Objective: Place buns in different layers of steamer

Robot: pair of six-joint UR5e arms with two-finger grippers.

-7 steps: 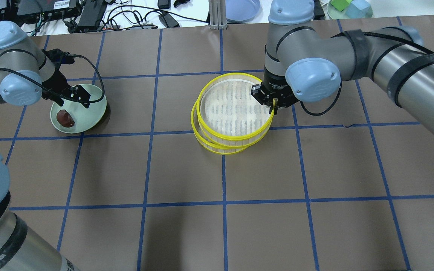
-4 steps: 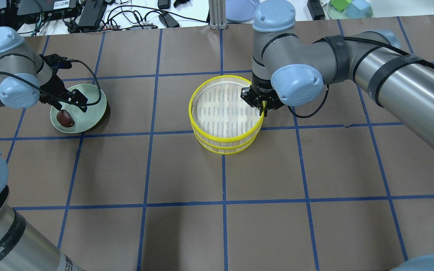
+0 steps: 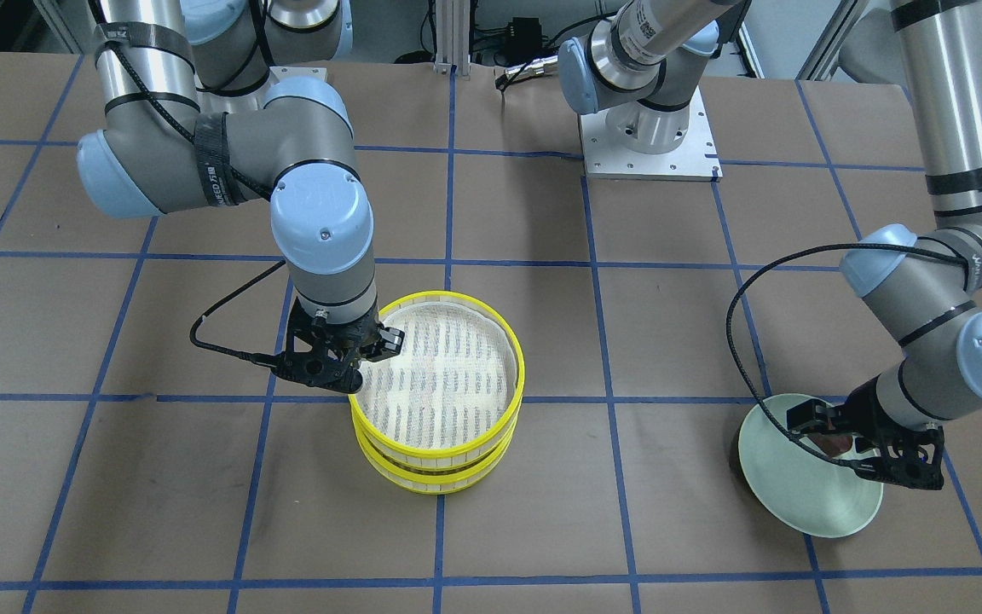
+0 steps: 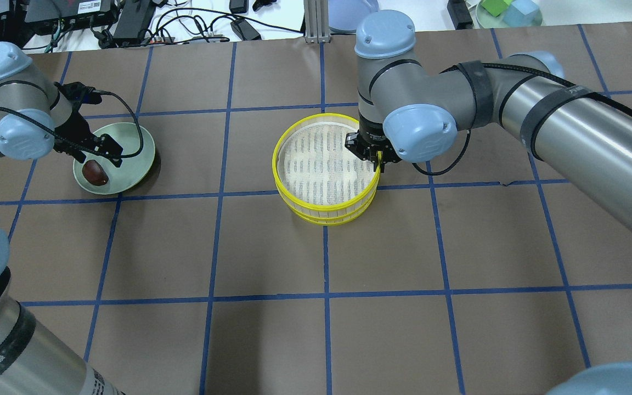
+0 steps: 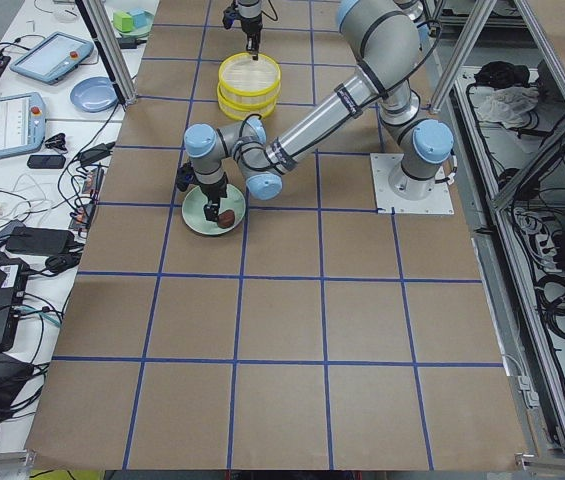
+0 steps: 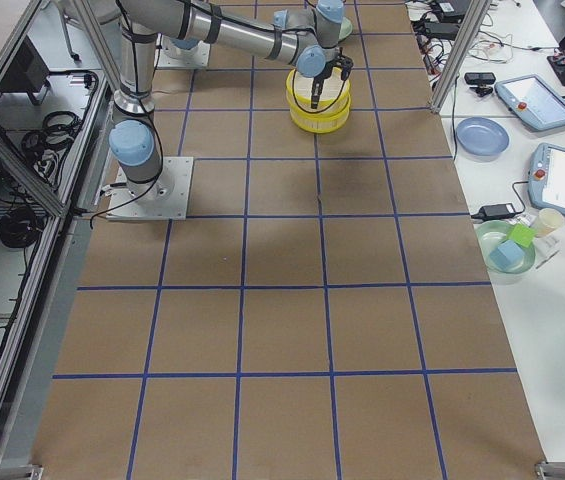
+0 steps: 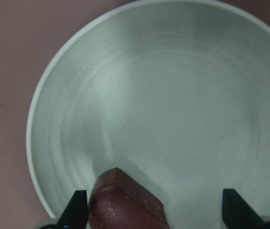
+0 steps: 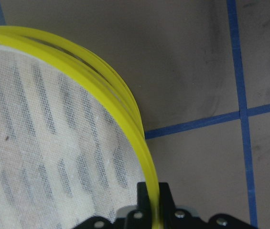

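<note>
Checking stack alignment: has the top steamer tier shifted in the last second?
Yes. The top steamer tier slid left, now squarely over the lower tier.

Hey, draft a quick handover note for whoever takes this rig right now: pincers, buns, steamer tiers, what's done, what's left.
Right pincer: shut on the yellow rim of the upper tier.
Left pincer: open over the green plate, straddling the brown bun, not gripping.
Done: upper tier stacked on the lower tier, its mesh bare. White bun not in sight.
Left: release the rim, grip the brown bun, set it in the upper tier.
</note>
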